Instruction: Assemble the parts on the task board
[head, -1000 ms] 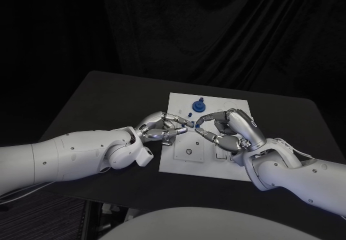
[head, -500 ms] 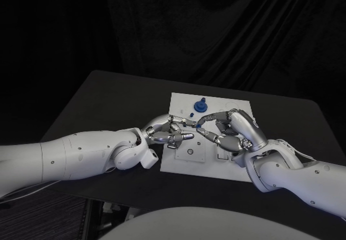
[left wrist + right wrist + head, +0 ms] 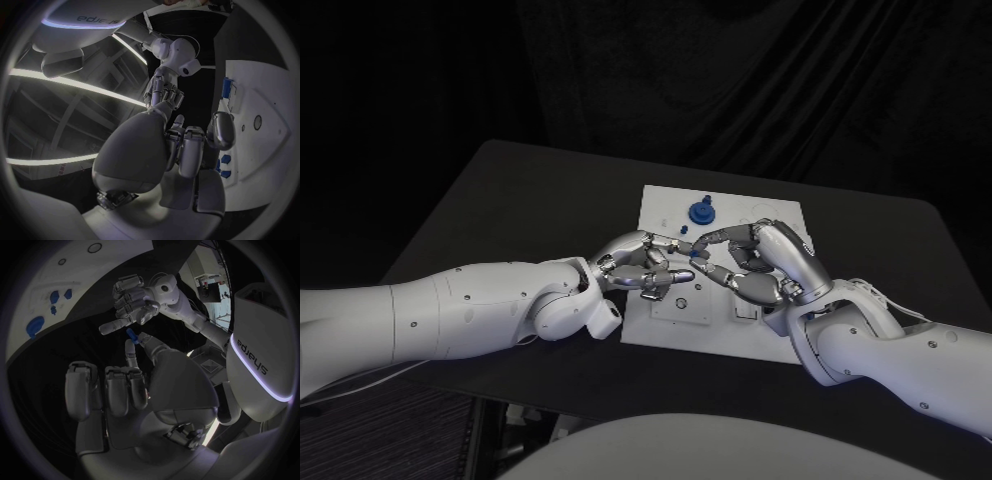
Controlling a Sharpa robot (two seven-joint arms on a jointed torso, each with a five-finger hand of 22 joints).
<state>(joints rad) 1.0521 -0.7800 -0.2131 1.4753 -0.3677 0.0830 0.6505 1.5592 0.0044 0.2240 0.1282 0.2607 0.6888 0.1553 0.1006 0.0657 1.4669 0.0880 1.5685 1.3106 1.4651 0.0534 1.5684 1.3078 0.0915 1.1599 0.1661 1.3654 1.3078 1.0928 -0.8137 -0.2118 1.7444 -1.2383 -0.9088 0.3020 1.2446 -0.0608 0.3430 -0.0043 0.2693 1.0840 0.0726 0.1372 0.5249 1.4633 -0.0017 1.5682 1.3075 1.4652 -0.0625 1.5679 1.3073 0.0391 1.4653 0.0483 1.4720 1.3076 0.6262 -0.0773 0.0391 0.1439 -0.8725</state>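
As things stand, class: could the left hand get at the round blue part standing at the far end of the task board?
Probably yes: the round blue part stands clear on the task board, just beyond the left hand, with nothing over it.

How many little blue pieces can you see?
3 at least: a round blue piece with a small piece beside it on the task board, one pinched by the right hand. Others may be hidden.

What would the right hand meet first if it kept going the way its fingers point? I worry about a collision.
Most likely the left hand: the right hand, pinching a small blue part, points at it from close by. Depth is unclear.
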